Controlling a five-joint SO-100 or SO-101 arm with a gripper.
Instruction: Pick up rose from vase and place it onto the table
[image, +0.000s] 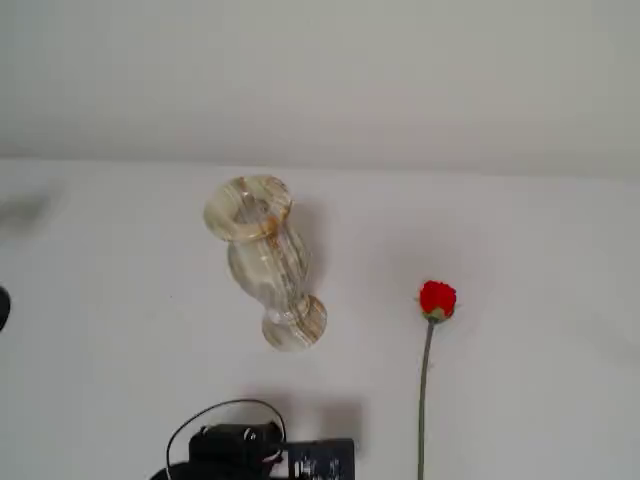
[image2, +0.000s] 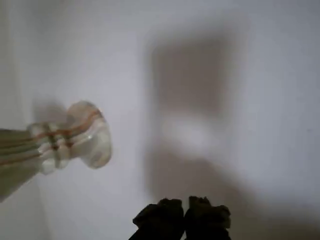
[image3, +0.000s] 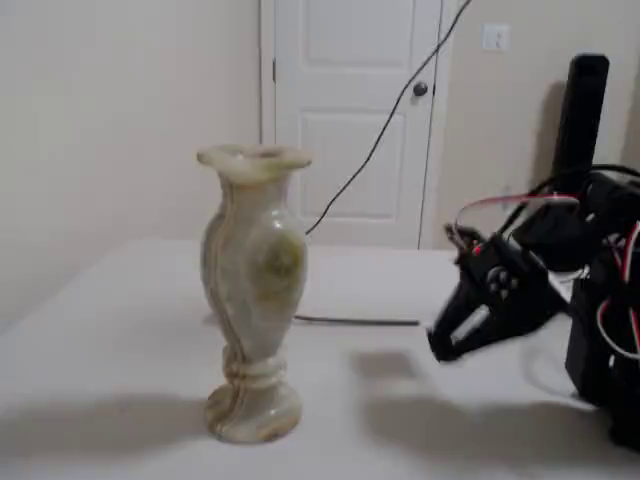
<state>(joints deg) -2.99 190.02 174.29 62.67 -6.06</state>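
The red rosebud on its thin grey-green stem lies on the plain white table, its end cut off, well apart from the upright cream marbled vase. The black fingers are pressed together, empty.

Black arm reached in from the right of a fixed view, gripper angled downward, fingertips pressed together, empty, hovering above the surface

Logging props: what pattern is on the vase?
Cream marbling with tan-orange streaks on the vase, clearest in a fixed view.
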